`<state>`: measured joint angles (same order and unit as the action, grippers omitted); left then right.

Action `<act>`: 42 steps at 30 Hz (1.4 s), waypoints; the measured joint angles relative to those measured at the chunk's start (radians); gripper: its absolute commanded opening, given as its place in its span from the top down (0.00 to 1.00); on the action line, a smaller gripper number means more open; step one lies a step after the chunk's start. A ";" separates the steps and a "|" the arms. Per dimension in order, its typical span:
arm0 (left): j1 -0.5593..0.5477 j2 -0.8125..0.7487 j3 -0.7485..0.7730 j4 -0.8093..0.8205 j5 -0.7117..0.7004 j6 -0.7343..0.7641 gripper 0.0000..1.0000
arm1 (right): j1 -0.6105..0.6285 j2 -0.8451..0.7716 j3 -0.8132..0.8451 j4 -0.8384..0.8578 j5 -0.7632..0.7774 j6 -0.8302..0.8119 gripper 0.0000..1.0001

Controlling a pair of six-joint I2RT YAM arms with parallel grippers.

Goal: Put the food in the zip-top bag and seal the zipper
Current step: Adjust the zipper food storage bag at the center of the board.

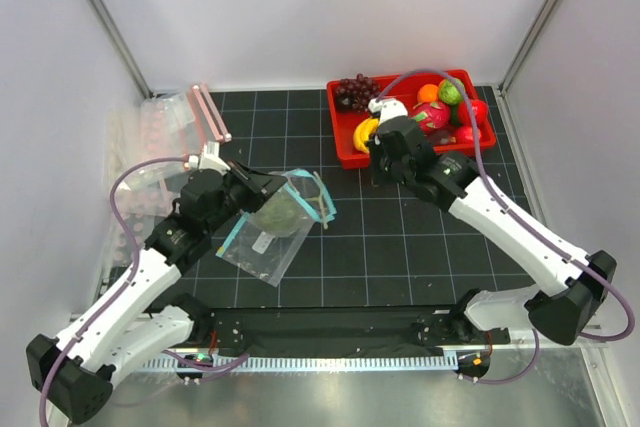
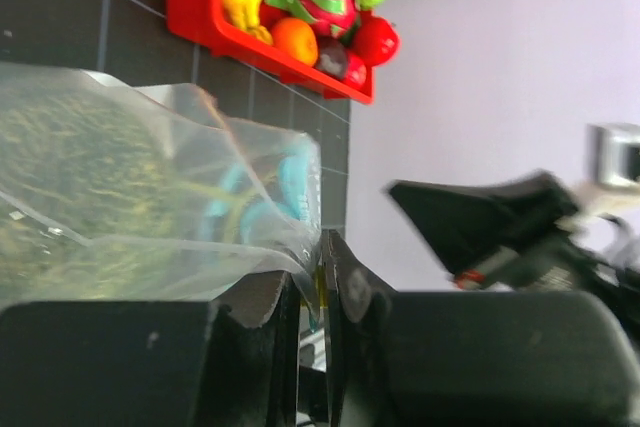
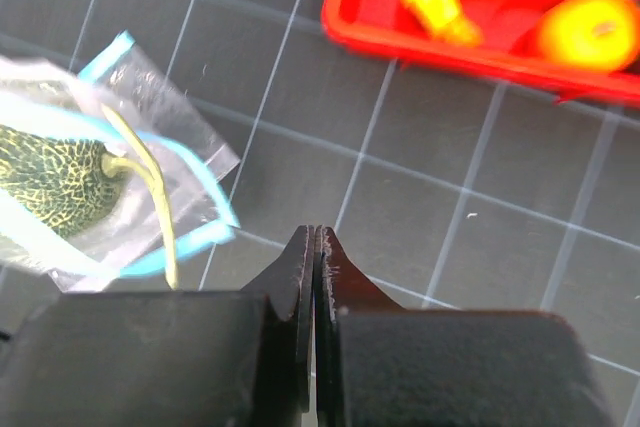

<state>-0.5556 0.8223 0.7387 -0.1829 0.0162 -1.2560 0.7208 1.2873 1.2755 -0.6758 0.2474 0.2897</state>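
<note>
- Overhead first: the bag [image 1: 262,247] lies on the bench [image 1: 420,247] left of centre, its mouth turned toward the right. The melon [image 1: 282,213] is already inside it. The left tool [image 1: 262,187] is at the upper edge of the mouth, and the right tool [image 1: 382,167] hangs over bare bench between the bag and the red tray [image 1: 344,152]. The banana [image 1: 365,133] lies in that tray (among other fruit that is not wanted).
- Left wrist: the left tool is clenched on the clear film of the bag, which runs down between its two fingers. The melon bulges against the plastic just beside them. Beyond the bag, the small red fruit [image 2: 378,42] sits at the far end of the tray.
- Right wrist: the right tool is clenched on nothing, its fingers pressed flat together above the bench. The zipper [image 3: 218,202] gapes in a loop around the melon's stem, unsealed. The banana is ahead, just over the tray's near wall.
- Step in hand, as I judge it: one fruit is bagged and the right arm is coming to seal the bag, with the banana and red fruit to stay in the tray.
- Next move calls for the right tool to spread its fingers and reach left to the bag's zipper. It should take the zipper's edge to close it, while the left tool holds the bag.
</note>
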 measured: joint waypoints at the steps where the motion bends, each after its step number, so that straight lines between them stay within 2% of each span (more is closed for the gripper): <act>1: 0.000 0.014 0.005 -0.005 -0.012 0.001 0.86 | 0.001 0.003 0.042 -0.031 0.023 0.000 0.99; 3: 0.002 0.054 0.028 -0.011 -0.022 0.008 0.85 | 0.003 0.013 0.122 -0.069 0.051 0.001 0.99; 4: 0.002 0.086 0.049 -0.011 -0.024 0.014 0.85 | 0.005 0.017 0.161 -0.075 0.062 0.001 0.94; 5: 0.003 0.117 0.073 -0.009 -0.024 0.023 0.86 | 0.006 0.020 0.193 -0.077 0.066 0.000 0.78; 6: 0.003 0.147 0.097 -0.009 -0.023 0.034 0.86 | 0.007 0.019 0.212 -0.072 0.064 0.001 0.48; 7: 0.005 0.174 0.118 -0.008 -0.023 0.046 0.86 | 0.008 0.015 0.216 -0.055 0.060 0.002 0.44; 9: 0.010 0.201 0.137 0.000 -0.025 0.073 0.87 | 0.010 -0.005 0.171 -0.002 0.033 -0.021 0.43; 12: 0.026 0.187 0.110 0.023 -0.038 0.101 0.87 | 0.011 -0.029 0.003 0.134 -0.016 -0.027 0.41; 18: 0.050 0.031 -0.121 0.179 -0.053 0.143 0.89 | 0.010 0.097 -0.241 0.361 -0.140 -0.014 0.40; 23: 0.052 -0.050 -0.234 0.260 -0.044 0.186 0.89 | -0.018 0.110 -0.383 0.573 -0.243 0.021 0.40; 27: 0.052 -0.082 -0.269 0.275 -0.045 0.220 0.89 | -0.035 0.145 -0.410 0.735 -0.302 0.031 0.37; 32: 0.052 -0.110 -0.288 0.283 -0.050 0.243 0.89 | -0.038 0.217 -0.412 0.879 -0.345 0.014 0.30; 34: 0.052 -0.115 -0.294 0.283 -0.050 0.244 0.89 | -0.038 0.247 -0.412 0.904 -0.348 -0.007 0.29; 38: 0.052 -0.115 -0.294 0.282 -0.050 0.248 0.89 | -0.038 0.297 -0.408 0.926 -0.352 -0.058 0.35; 42: 0.052 -0.113 -0.294 0.283 -0.049 0.249 0.89 | -0.039 0.361 -0.375 0.935 -0.379 -0.103 0.34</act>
<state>-0.5034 0.7090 0.4442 0.1001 -0.0330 -1.0065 0.6823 1.6485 0.9005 0.2592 -0.1314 0.1871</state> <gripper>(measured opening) 0.121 0.649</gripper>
